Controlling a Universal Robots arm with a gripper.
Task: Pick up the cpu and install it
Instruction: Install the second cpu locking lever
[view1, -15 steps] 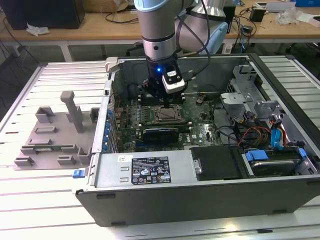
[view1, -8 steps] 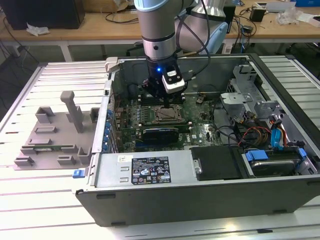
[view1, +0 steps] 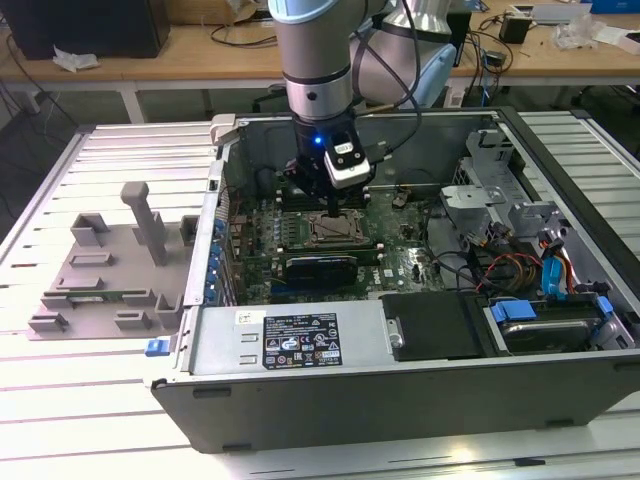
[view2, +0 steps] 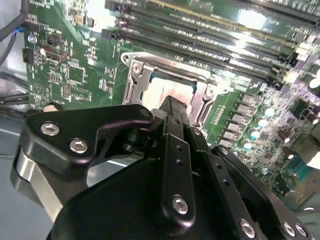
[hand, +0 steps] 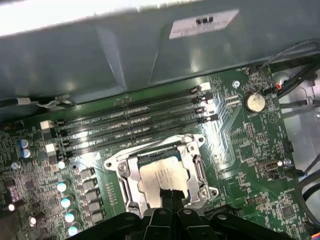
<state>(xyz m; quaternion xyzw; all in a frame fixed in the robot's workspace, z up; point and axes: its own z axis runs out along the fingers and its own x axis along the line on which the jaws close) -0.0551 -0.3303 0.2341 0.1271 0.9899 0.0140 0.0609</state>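
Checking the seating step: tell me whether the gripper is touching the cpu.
Cannot tell. In the first wrist view the gripper overlaps the cpu lying in the socket frame, but its own body hides any contact or gap.

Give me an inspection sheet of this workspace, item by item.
Surface: ribbed silver metal table carrying an open grey computer case.
Job's things: shiny silver square cpu lies within the metal socket frame on the green motherboard.
Clutter: grey plastic fixture tray on the exterior view's left.
Grippers: black gripper directly over the cpu; whether it touches cannot be told.
Cables: red and blue wires in the case, on the exterior view's right.
Surroundings: wooden bench behind.
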